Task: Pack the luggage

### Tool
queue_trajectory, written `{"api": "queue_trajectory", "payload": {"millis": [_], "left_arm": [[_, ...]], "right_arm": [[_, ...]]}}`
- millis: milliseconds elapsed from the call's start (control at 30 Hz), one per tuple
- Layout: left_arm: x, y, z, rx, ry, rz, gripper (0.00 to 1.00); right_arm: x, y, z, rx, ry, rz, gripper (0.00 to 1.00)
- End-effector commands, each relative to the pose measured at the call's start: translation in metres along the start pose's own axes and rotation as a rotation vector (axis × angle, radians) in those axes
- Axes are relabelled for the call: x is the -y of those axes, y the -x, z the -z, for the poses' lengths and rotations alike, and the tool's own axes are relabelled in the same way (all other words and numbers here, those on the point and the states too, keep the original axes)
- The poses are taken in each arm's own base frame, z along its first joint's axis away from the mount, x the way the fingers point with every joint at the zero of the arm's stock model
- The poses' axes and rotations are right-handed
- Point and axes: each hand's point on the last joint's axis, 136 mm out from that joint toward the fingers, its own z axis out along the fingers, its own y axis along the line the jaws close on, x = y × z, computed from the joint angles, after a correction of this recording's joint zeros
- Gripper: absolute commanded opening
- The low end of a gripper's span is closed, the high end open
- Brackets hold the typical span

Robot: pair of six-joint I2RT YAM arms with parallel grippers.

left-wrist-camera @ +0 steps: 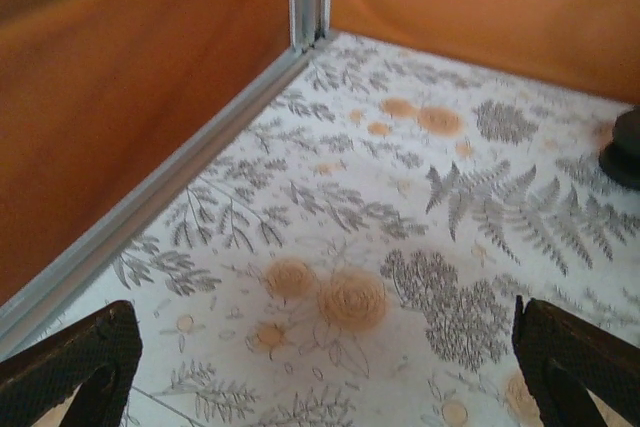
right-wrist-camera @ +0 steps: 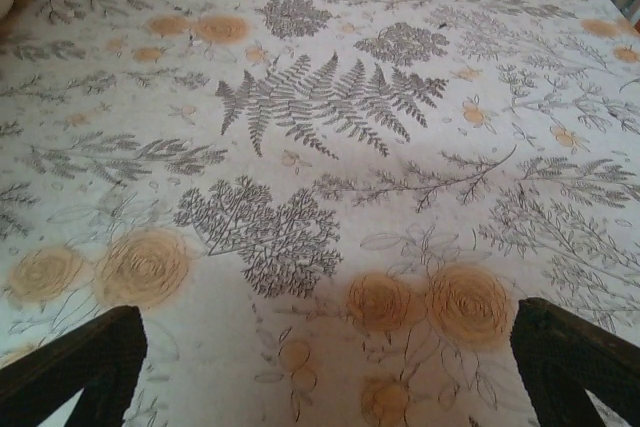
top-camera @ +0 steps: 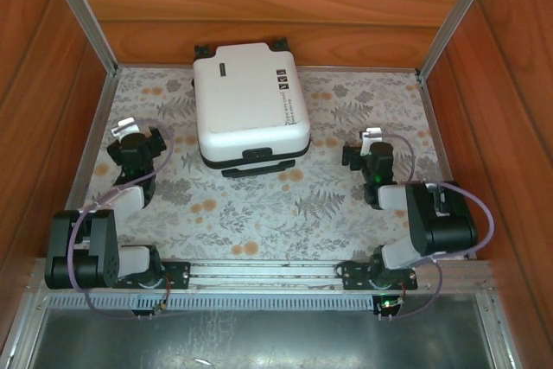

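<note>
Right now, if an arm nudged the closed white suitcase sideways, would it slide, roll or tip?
The luggage lies flat on its broad side, so it would probably slide rather than tip. Its wheels stick out at the far end, so rolling looks unlikely. The smooth hard shell likely stays stiff.

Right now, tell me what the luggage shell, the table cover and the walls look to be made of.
Luggage: white shell, likely moulded plastic; smooth, slightly glossy, with soft highlights and rounded corners.
Table cover: matte printed sheet, paper or vinyl, hard to tell; flat floral pattern.
Walls: wood-grain panels, perhaps laminate; even streaks, faint sheen.
</note>
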Motion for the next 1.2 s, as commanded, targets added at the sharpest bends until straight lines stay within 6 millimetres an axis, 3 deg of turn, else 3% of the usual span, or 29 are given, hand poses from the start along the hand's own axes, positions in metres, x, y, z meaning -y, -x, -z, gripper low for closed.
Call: {"api": "queue_trajectory", "payload": {"millis": [0, 133, 233, 300, 367, 433, 500, 533, 733, 1167], "left_arm": [[0.002, 0.01, 0.002, 0.046, -0.047, 0.035, 1.0], [0.014, 0.006, 0.004, 0.032, -0.114, -0.041, 1.0], [0.01, -0.026, 0.002, -0.028, -0.055, -0.164, 1.0], [0.013, -0.023, -0.002, -0.009, -0.061, -0.159, 1.0], [0.018, -0.027, -0.011, -0.036, -0.129, -0.096, 1.0], [0.026, -0.05, -0.029, -0.048, -0.159, -0.109, 1.0], [0.047, -0.045, -0.029, -0.013, -0.252, -0.167, 0.98], [0.045, -0.052, -0.025, -0.078, -0.255, -0.164, 0.97], [0.03, -0.044, -0.031, -0.019, -0.155, -0.127, 1.0], [0.031, -0.044, -0.031, -0.017, -0.149, -0.134, 1.0]], "right_arm": [[-0.007, 0.023, 0.003, 0.094, 0.072, -0.006, 1.0], [-0.005, 0.025, -0.001, 0.074, 0.066, -0.009, 1.0], [0.002, 0.024, -0.006, 0.049, 0.023, -0.031, 1.0], [0.006, 0.024, -0.007, 0.043, 0.006, -0.04, 1.0], [0.006, 0.024, -0.007, 0.042, 0.006, -0.04, 1.0], [0.006, 0.023, -0.007, 0.041, 0.005, -0.041, 1.0], [0.006, 0.024, -0.007, 0.042, 0.004, -0.042, 1.0], [0.007, 0.024, -0.007, 0.04, -0.004, -0.048, 1.0], [0.012, 0.024, -0.011, 0.02, -0.013, -0.067, 1.0], [0.006, 0.022, -0.007, 0.032, 0.026, -0.051, 1.0]]}}
